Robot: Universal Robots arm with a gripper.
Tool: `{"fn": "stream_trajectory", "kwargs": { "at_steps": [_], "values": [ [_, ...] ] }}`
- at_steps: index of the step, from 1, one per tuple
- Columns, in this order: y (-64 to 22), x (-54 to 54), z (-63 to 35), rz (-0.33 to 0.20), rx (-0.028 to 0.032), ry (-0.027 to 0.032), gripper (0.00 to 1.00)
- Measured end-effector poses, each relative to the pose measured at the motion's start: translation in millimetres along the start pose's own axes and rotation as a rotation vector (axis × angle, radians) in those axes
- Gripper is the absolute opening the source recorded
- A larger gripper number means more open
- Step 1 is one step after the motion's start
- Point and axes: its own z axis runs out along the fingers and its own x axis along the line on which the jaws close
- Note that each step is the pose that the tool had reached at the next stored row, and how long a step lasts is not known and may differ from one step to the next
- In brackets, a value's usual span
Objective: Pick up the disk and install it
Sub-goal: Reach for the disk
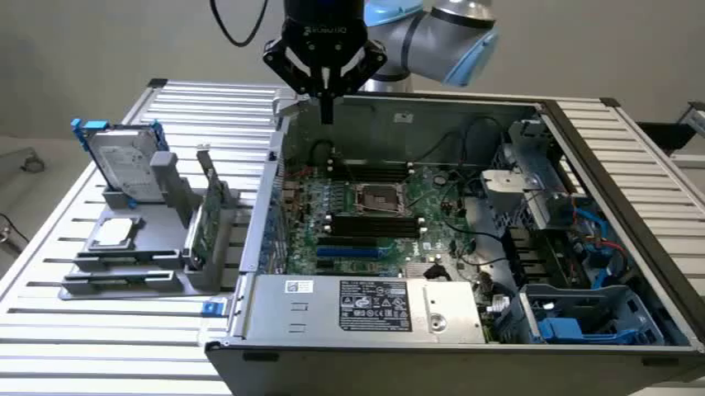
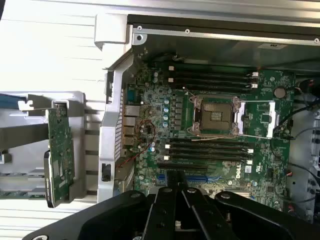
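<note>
Gripper (image 1: pixel 327 114) clenched on nothing, hanging over the rear edge of the open computer case (image 1: pixel 463 101). Disk (image 1: pixel 124 161) stands upright in the grey rack (image 1: pixel 165 177) on the bench (image 1: pixel 66 330), exterior view's left, well apart. I'd approach from above, jaws spread, square to its faces.

The disk (image 1: pixel 119 158) has its lower end hidden behind the grey stand (image 1: pixel 164 177) (label print too small to read)

You see the disk (image 1: pixel 117 158) in dull silver-grey metal with a blue plastic frame, the table (image 1: pixel 111 330) in ribbed pale metal, and the computer case (image 1: pixel 441 115) in matt grey metal.
</note>
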Motion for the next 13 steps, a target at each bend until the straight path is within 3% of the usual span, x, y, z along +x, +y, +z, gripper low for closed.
{"fn": "stream_trajectory", "kwargs": {
  "at_steps": [11, 13],
  "values": [
    [0.0, 0.2, 0.1, -0.008, -0.0003, 0.0003, 0.11],
    [0.3, 6.6, 0.0, -0.008, -0.0003, 0.0004, 0.11]
  ]
}}
